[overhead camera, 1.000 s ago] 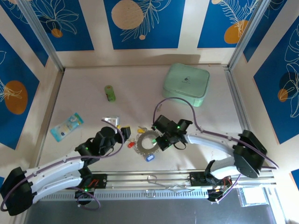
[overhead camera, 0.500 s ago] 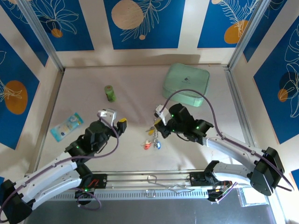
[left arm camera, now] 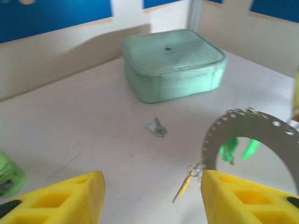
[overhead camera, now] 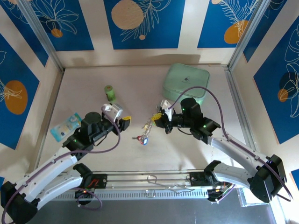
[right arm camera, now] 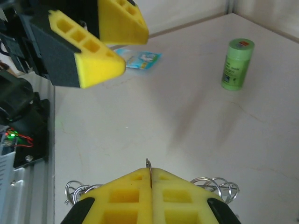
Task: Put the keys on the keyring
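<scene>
Right tool (right arm camera: pixel 150 181) pinching keyring (left arm camera: pixel 252 123), loose key (left arm camera: pixel 156 127) beyond

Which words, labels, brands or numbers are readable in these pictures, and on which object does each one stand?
No text can be read.
Green bottle: label print too blurred.
Mint-green box: small dark mark on the lid, too small.
Blue packet: print too small.

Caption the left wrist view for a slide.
Open left fingers face the upright keyring; one loose key lies before the mint-green box.
</scene>
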You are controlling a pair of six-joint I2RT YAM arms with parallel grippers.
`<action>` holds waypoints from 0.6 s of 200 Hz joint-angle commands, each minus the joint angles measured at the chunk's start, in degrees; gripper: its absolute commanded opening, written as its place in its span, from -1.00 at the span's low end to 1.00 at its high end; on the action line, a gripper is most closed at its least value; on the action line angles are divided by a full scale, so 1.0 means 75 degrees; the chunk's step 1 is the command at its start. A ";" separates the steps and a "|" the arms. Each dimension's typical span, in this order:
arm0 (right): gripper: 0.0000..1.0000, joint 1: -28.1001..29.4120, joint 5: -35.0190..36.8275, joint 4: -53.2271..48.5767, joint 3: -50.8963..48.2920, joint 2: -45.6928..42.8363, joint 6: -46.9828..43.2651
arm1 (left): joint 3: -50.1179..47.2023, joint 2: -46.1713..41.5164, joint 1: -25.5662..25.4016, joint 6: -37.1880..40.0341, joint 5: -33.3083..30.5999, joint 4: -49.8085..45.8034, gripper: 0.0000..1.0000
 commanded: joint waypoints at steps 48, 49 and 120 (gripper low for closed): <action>-1.00 0.0132 -0.1474 -0.0067 0.0336 -0.0299 -0.0693 | -0.0632 0.0419 0.0047 0.0286 0.3668 0.2137 -0.09; -1.00 0.0131 -0.1474 -0.0075 0.0344 -0.0299 -0.0704 | -0.0641 0.0431 0.0046 0.0286 0.3713 0.2163 -0.10; -1.00 0.0717 -0.1443 -0.0568 0.0732 -0.0117 -0.1141 | -0.1025 0.0966 -0.0026 0.0256 0.5338 0.3193 -0.15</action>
